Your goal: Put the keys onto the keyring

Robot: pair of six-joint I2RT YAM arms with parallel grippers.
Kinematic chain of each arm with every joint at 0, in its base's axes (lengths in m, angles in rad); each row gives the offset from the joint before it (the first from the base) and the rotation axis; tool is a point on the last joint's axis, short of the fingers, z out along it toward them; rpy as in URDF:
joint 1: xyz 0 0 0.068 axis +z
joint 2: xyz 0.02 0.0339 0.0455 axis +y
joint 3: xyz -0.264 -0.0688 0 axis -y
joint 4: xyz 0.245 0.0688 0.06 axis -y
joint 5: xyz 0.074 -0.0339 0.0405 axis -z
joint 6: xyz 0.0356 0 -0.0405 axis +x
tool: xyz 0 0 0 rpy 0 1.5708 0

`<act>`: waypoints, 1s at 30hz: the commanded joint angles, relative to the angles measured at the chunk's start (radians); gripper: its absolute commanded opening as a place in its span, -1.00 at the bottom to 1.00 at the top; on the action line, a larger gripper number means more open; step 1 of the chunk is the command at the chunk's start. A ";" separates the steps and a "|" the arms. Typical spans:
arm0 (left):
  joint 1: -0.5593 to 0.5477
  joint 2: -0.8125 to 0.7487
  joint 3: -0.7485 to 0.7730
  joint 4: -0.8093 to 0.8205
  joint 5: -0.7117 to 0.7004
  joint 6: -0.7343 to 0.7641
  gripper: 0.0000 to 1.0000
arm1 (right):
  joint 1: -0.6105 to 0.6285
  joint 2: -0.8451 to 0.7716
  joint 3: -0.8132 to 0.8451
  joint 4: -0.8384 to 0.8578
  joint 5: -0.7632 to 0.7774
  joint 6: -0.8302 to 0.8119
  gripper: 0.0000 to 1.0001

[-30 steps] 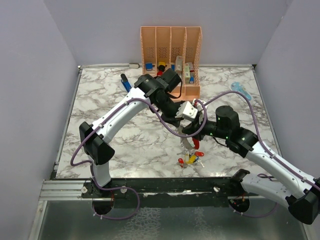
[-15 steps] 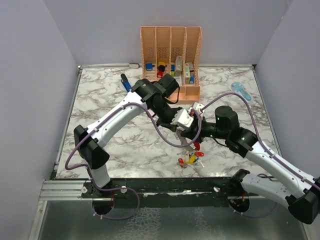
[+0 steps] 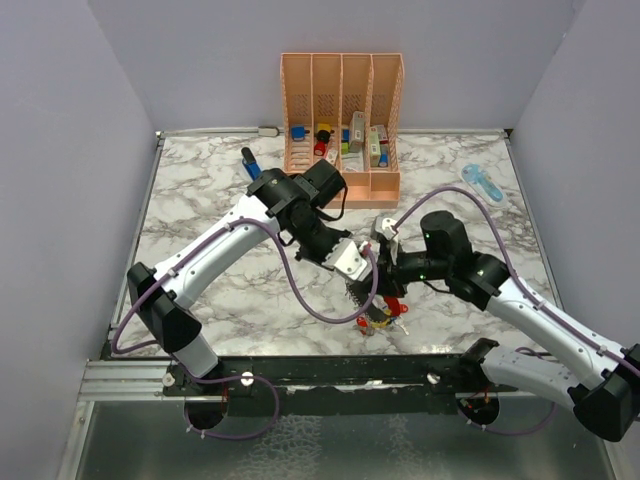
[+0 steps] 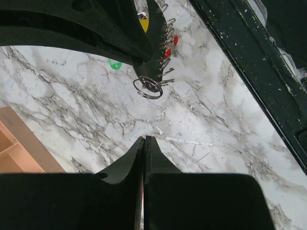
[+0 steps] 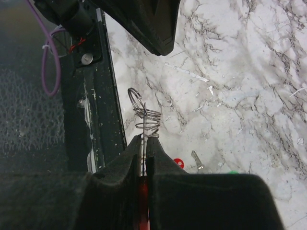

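Observation:
My right gripper (image 5: 144,139) is shut on the keyring; the ring's red side shows between the jaws. Its thin silver wire (image 5: 144,117) sticks out past the tips with several small split rings stacked on it. The left wrist view shows those rings (image 4: 151,86) hanging under the right fingers (image 4: 134,43). Loose keys (image 3: 383,318) lie just below on the marble near the front edge: a red head (image 5: 178,163), a green head (image 4: 113,63) and a yellow head (image 4: 143,17). My left gripper (image 4: 144,139) is shut with nothing seen in it, close beside the right gripper (image 3: 385,285).
A black rail (image 3: 330,365) runs along the table's front edge, right beside the keys. A peach organiser (image 3: 340,110) with coloured blocks stands at the back. A dark blue stick tool (image 3: 250,163) lies back left and a pale blue flat tool (image 3: 482,182) back right.
My left gripper has moved a little forward and to the left, still close beside the right gripper. The right gripper has shifted slightly, still holding the keyring over the keys.

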 commanded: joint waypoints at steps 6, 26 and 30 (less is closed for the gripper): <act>-0.005 0.001 0.012 0.094 0.112 -0.211 -0.82 | -0.001 -0.078 -0.022 0.147 0.163 0.136 -0.98; 0.250 -0.084 -0.230 0.681 0.355 -0.799 -0.59 | -0.001 -0.242 -0.203 0.367 0.602 0.523 -0.98; 0.254 -0.097 -0.330 0.761 0.314 -0.835 -0.59 | -0.001 -0.251 -0.190 0.326 0.698 0.596 -0.98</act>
